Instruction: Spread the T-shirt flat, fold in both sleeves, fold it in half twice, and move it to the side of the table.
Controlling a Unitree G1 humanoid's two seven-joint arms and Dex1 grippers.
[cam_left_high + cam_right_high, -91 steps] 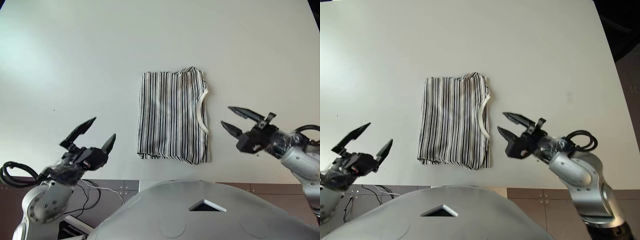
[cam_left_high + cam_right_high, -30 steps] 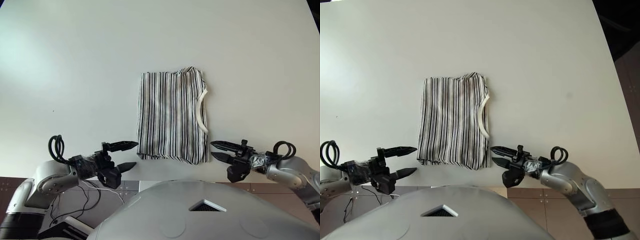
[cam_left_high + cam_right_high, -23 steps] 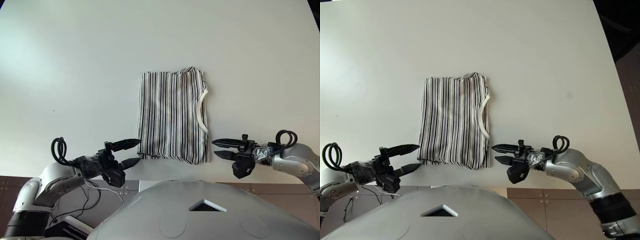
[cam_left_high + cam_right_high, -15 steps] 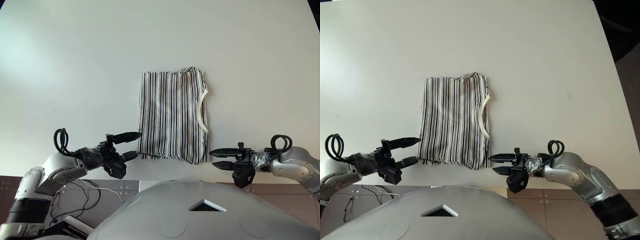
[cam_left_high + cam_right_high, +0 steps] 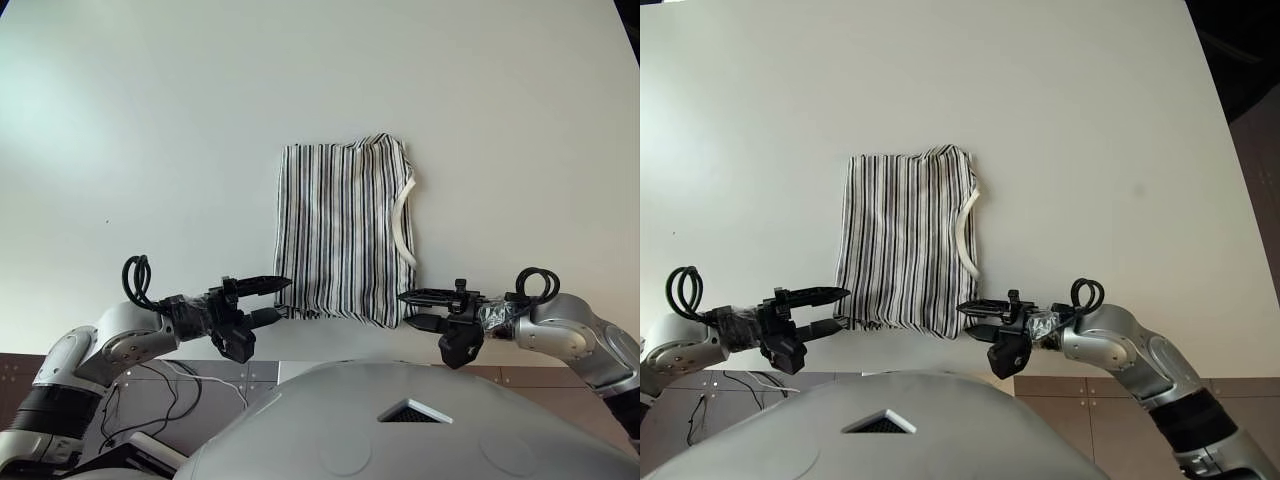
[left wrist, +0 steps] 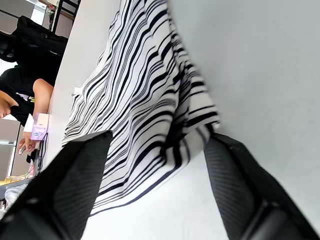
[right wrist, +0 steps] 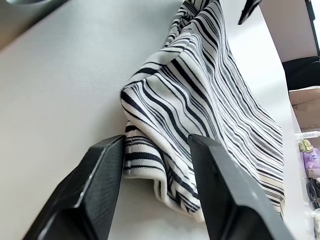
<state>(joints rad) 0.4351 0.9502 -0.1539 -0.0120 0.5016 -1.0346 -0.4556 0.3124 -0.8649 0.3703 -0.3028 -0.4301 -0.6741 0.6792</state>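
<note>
White table (image 5: 150,120) | folded shirt (image 5: 345,230) lies flat between both grippers | left gripper (image 5: 282,300) open, fingers straddling one near corner | right gripper (image 5: 405,310) open, straddling the other, nothing clamped

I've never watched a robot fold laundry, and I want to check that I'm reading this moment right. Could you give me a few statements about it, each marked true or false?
1. The T-shirt lies folded into a rectangle on the white table. True.
2. The right gripper has its jaws shut on the collar. False: its jaws are open, one on each side of the shirt's near right corner.
3. The left gripper is at the shirt's near left corner with its jaws open. True.
4. The shirt is plain red. False: it has black and white stripes and a white collar.
</note>
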